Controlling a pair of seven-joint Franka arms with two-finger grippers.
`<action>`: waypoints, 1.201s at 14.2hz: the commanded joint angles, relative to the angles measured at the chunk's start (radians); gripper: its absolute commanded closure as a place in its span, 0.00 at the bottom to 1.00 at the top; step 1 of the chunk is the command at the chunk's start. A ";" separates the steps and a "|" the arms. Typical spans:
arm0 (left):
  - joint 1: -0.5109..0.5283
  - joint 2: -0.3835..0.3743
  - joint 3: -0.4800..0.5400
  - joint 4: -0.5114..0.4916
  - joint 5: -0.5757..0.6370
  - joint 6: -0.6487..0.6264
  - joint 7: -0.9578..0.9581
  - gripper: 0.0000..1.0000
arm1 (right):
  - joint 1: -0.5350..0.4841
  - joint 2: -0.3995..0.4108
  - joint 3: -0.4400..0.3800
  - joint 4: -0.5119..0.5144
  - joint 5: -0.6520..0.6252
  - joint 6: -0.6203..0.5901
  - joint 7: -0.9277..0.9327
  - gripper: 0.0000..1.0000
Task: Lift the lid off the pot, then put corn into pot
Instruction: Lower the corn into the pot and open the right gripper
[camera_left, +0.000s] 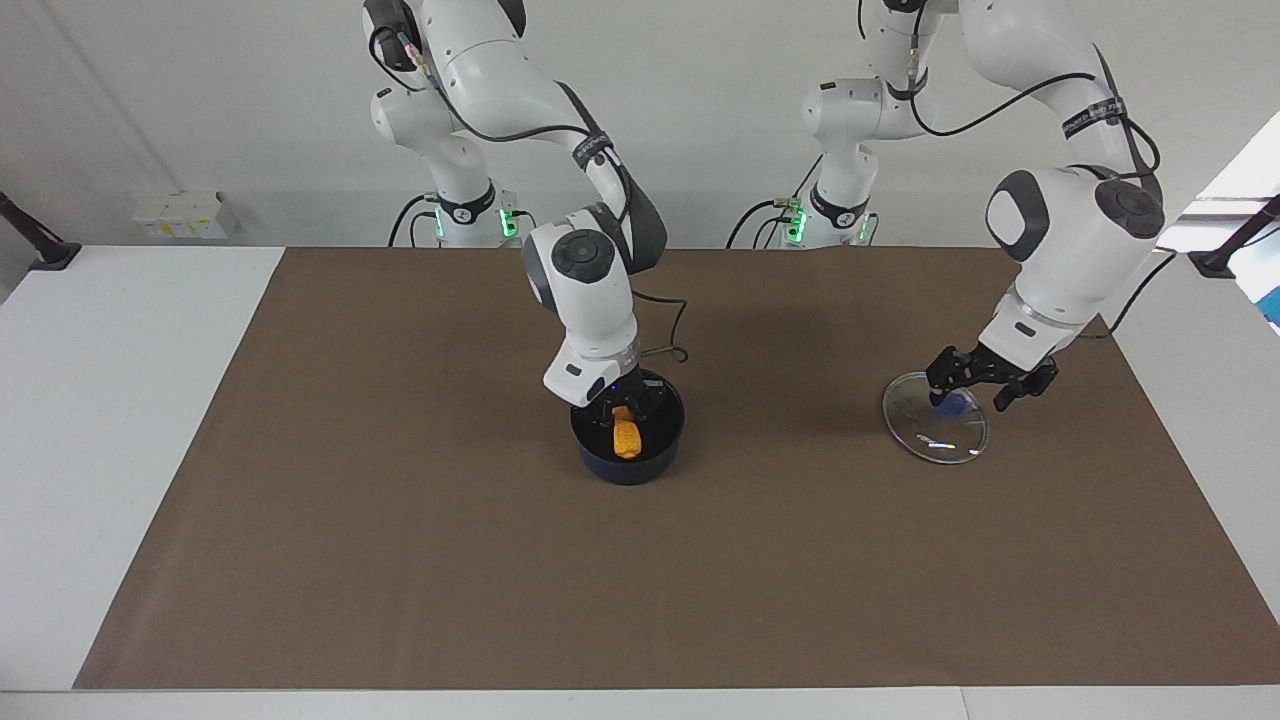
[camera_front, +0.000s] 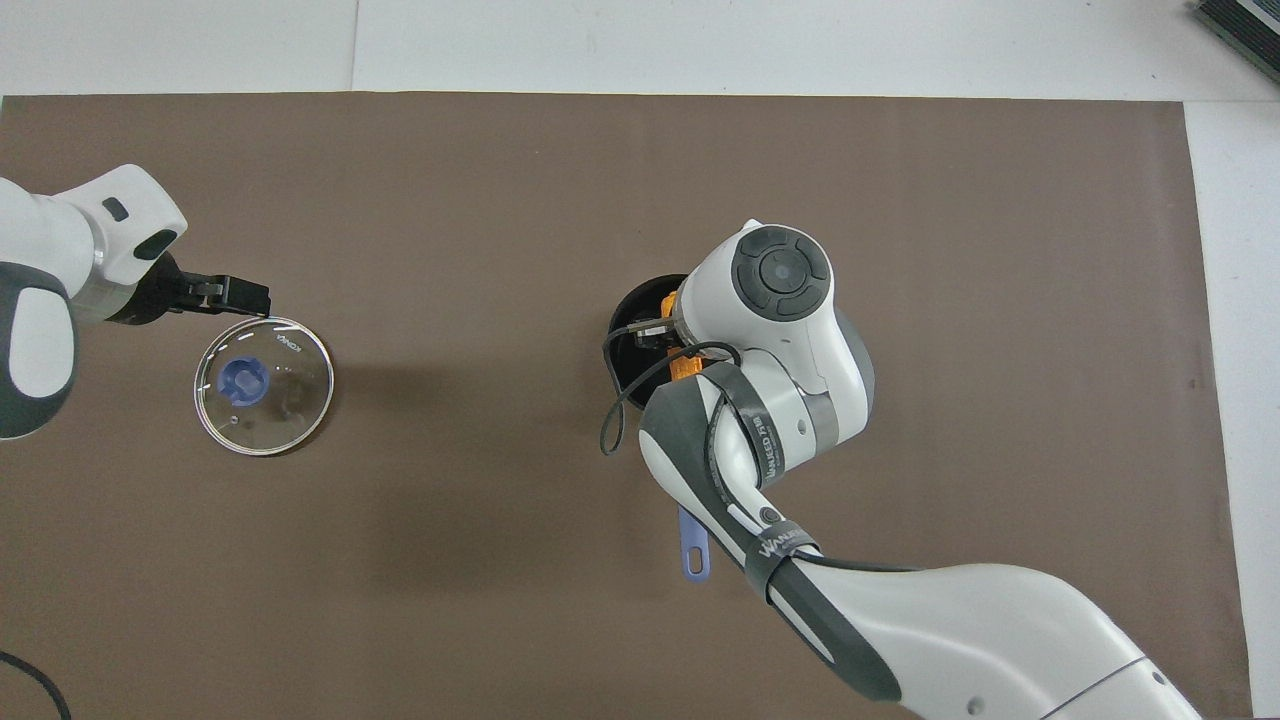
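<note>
The small orange-yellow corn cob (camera_left: 627, 438) sits between the right gripper (camera_left: 627, 405) jaws, which are narrow and clamped around its middle, inside the small dark navy pot (camera_left: 628, 458) near mid-mat. Cob is stubby w/ rounded ends, long axis roughly level. Pot's blue handle (camera_front: 693, 550) points toward the robots' edge. Left gripper (camera_left: 975, 390), jaws spread, hovers just over the round clear glass lid (camera_left: 935, 418) w/ blue knob, lying flat toward the left arm's end.

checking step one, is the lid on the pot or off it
Off. The lid lies on the brown mat toward the left arm's end, apart from the pot, whose mouth is uncovered with the corn showing inside.
</note>
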 joint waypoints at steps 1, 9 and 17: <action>-0.004 0.008 0.005 0.136 0.054 -0.154 -0.047 0.00 | -0.005 0.000 0.005 -0.012 0.014 0.019 -0.018 0.12; -0.005 -0.113 -0.003 0.216 0.069 -0.465 -0.075 0.00 | -0.088 -0.139 -0.010 -0.004 -0.022 -0.128 -0.021 0.00; 0.007 -0.157 -0.003 0.215 0.062 -0.519 -0.075 0.00 | -0.297 -0.372 -0.010 0.011 -0.089 -0.404 -0.180 0.00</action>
